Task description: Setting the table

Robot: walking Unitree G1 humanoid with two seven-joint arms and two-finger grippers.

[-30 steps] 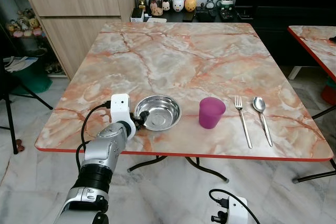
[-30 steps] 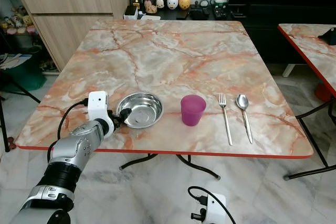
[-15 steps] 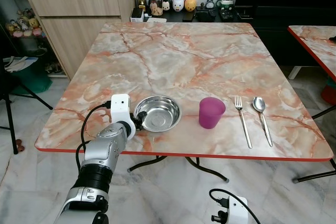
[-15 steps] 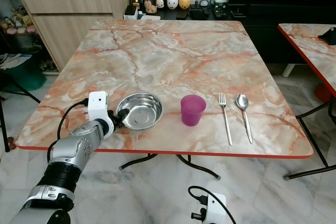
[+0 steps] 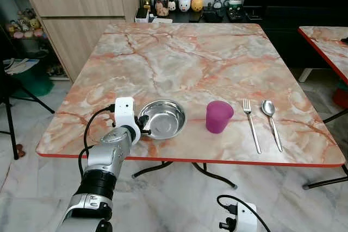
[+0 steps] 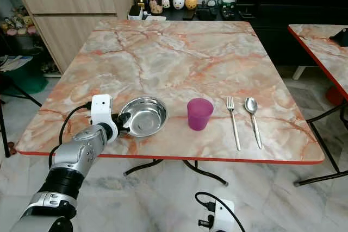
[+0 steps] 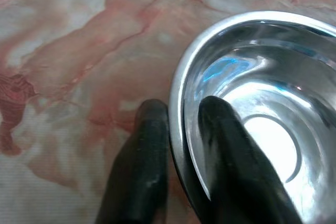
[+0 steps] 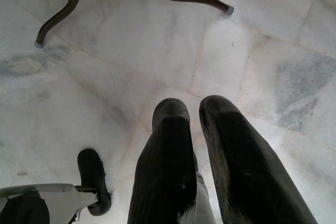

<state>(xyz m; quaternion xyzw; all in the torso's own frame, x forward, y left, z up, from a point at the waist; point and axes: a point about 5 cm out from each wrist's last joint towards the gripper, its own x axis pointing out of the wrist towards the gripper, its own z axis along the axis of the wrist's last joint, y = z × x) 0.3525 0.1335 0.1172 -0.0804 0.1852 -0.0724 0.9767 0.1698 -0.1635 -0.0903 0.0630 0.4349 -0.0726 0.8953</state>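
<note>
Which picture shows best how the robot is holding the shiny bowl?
The left wrist view: the left gripper pinches the bowl rim, one finger inside, one outside. The eye views show the whole bowl, grip tiny.

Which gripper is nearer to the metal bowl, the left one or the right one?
Left. The left gripper pinches the rim of the bowl; the right gripper hangs low over the floor, below the table.

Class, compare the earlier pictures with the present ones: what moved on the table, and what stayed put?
The left pincer, clamped on the metal bowl's rim, has barely shifted the bowl. The purple cup, fork and spoon kept their places.
</note>
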